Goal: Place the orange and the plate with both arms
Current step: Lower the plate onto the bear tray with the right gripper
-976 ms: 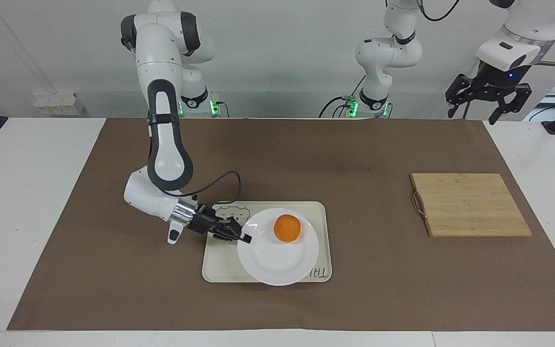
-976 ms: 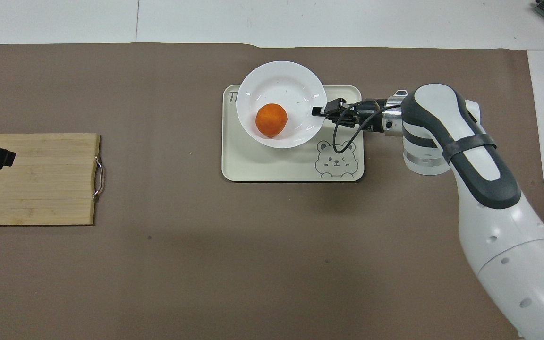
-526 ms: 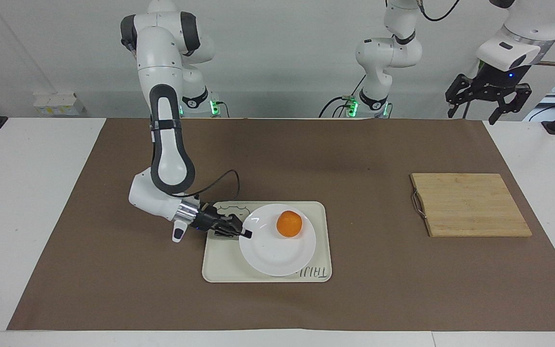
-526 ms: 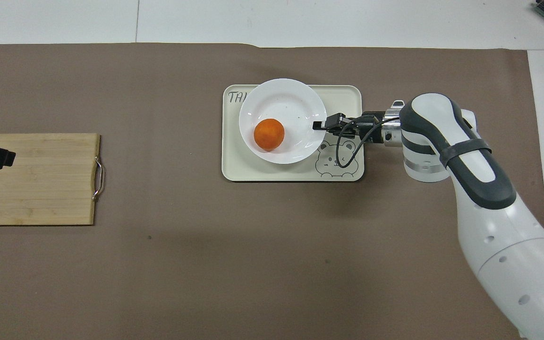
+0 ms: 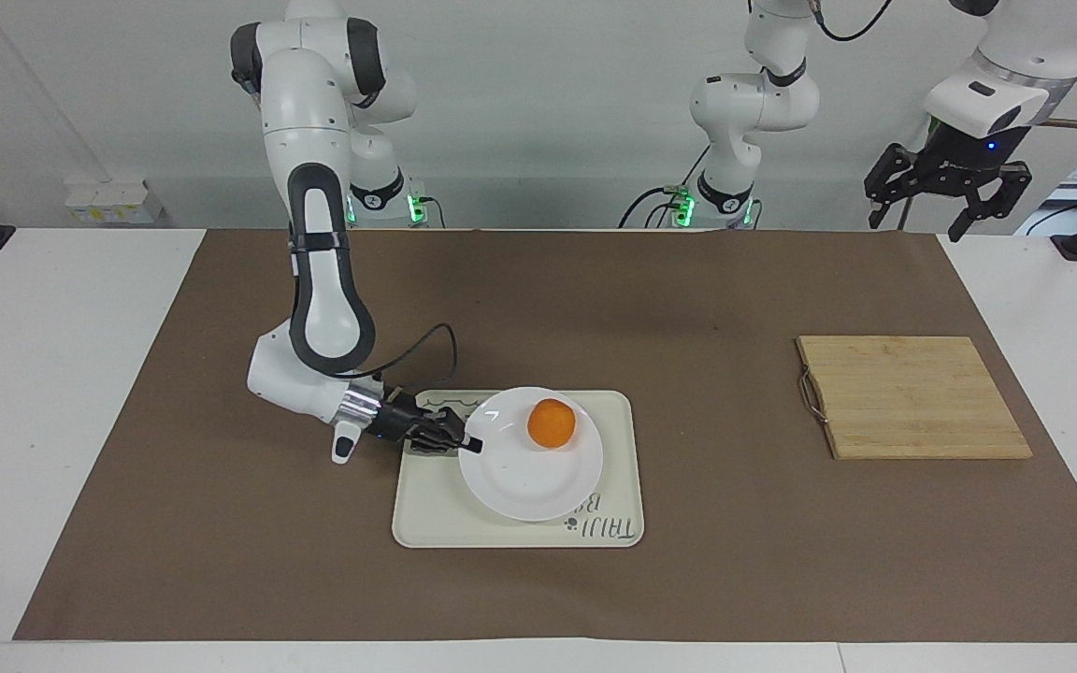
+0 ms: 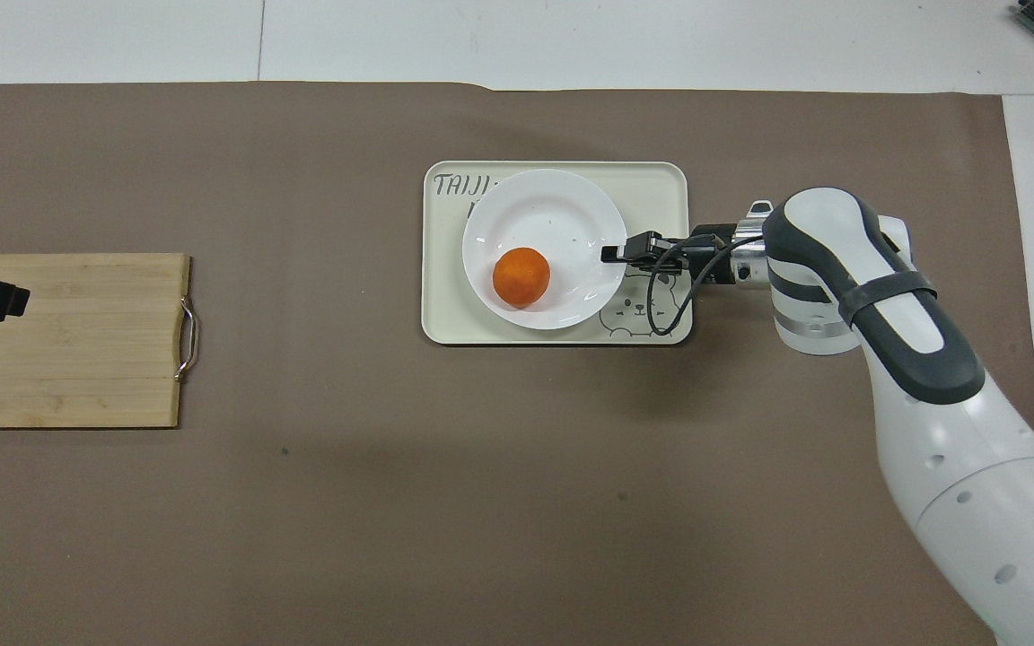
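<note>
- Jaws of the right gripper (image 5: pixel 466 445) look clamped on the plate's rim at the edge toward the right arm's end of the desk; I read it as a thin pinch.
- plate (image 5: pixel 524 477) sits on the cream tray (image 5: pixel 426 523); glossy, stiff, breakable, so I'd keep it level.
- orange (image 5: pixel 552 422) rests loose in the plate, apart from those jaws; likely to roll.
- left gripper (image 5: pixel 945 192) waits raised above the desk's edge, jaws apart.

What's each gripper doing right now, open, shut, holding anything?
Right gripper: shut on the plate rim, orange on the plate, over the tray.
Left gripper: open, empty, waiting raised at its end of the table.
</note>
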